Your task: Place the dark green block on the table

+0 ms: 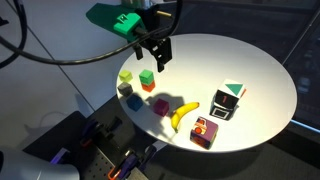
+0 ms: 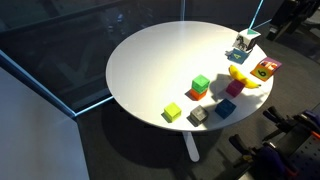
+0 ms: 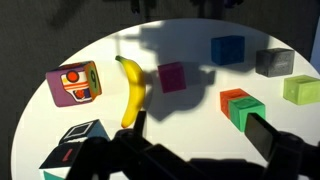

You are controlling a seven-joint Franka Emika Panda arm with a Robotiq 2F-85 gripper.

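The dark green block [image 1: 147, 78] rests on top of a red block [image 1: 148, 90] near the edge of the round white table [image 1: 240, 60]. It also shows in an exterior view [image 2: 201, 83] and in the wrist view [image 3: 245, 112], with the red block [image 3: 229, 97] under it. My gripper [image 1: 156, 52] hangs open and empty well above the block. In the wrist view its fingers [image 3: 205, 135] are spread wide, and the right finger is just beside the green block. The gripper shows at the top right of the exterior view from the table's far side.
Around the stack are a lime cube [image 1: 125, 76], a grey cube [image 1: 125, 90], a blue cube [image 1: 135, 101], a magenta cube [image 1: 160, 105], a banana [image 1: 182, 115], an orange-pink cube [image 1: 205, 131] and a black box [image 1: 228, 100]. The table's far half [image 2: 160, 60] is bare.
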